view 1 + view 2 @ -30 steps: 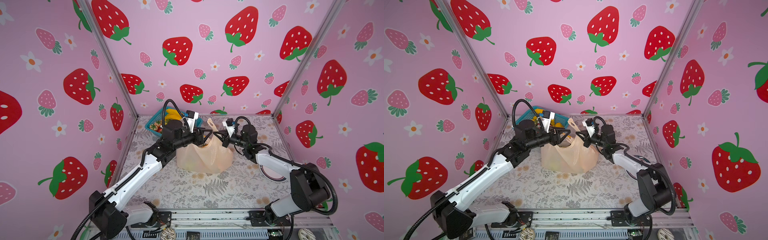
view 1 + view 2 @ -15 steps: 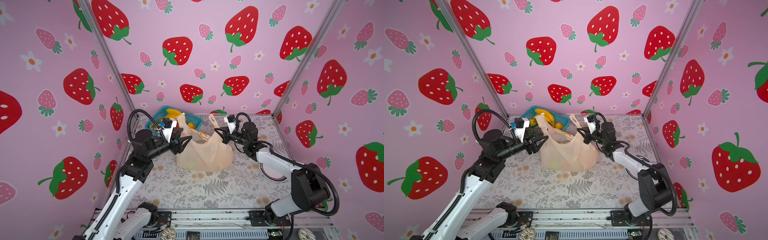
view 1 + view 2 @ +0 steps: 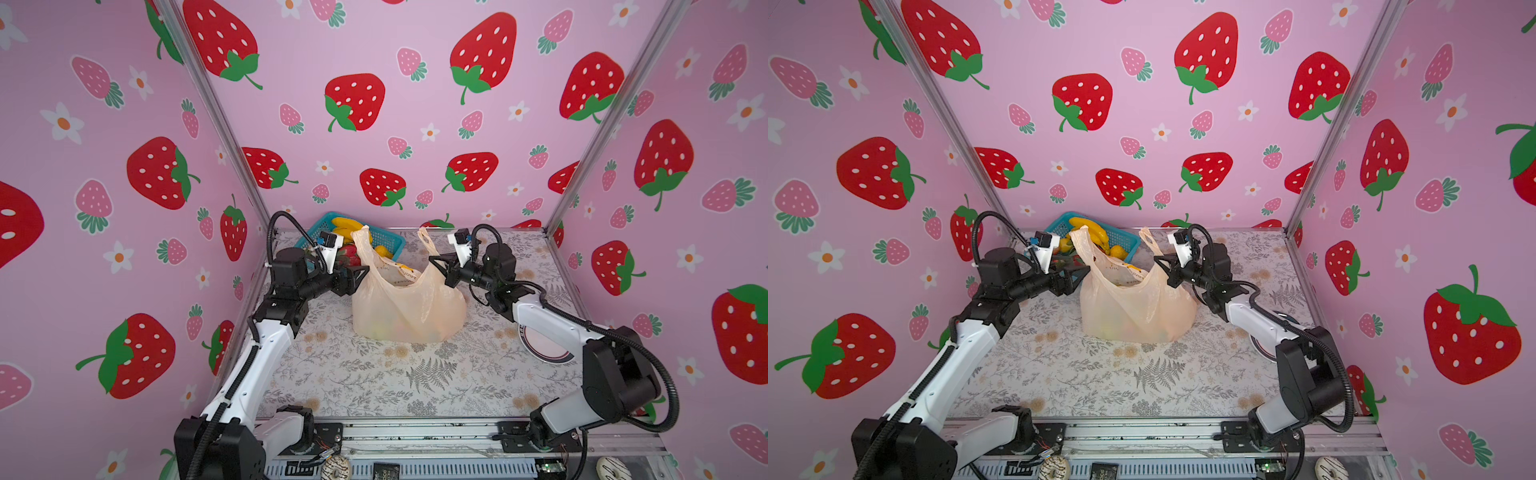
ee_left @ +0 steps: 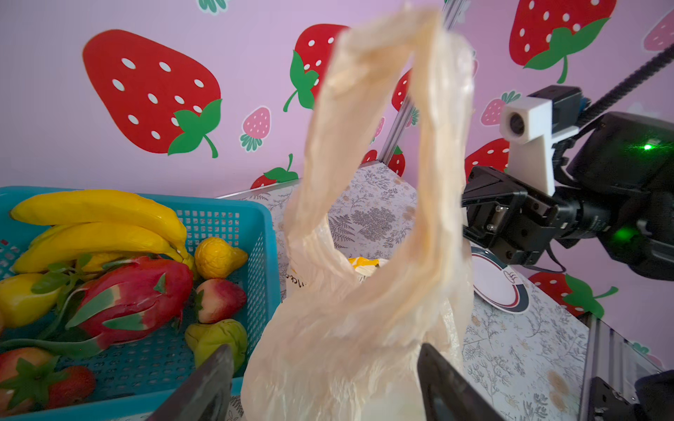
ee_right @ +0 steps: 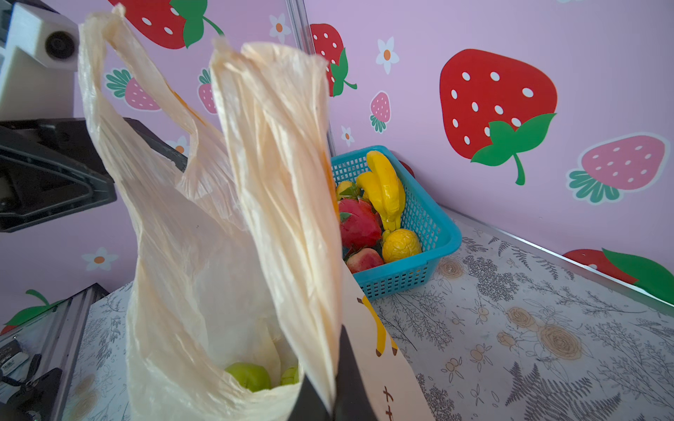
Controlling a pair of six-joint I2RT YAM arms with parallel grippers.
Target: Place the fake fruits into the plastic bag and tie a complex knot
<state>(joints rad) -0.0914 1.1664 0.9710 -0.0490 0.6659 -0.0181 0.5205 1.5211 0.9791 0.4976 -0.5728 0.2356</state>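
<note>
Right wrist view: right hand [image 5: 330, 397] pinched tight on the plastic bag [image 5: 189, 273].

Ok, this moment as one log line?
left claw: open at plastic bag | right claw: shut on plastic bag | handles: untied | fake fruits: green ones bagged, rest in basket

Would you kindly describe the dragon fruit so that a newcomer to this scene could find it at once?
Look to the table's back left corner, where a teal basket stands behind the bag. The dragon fruit lies in it beside the bananas. It alone is pink-red with green-tipped scales.
</note>
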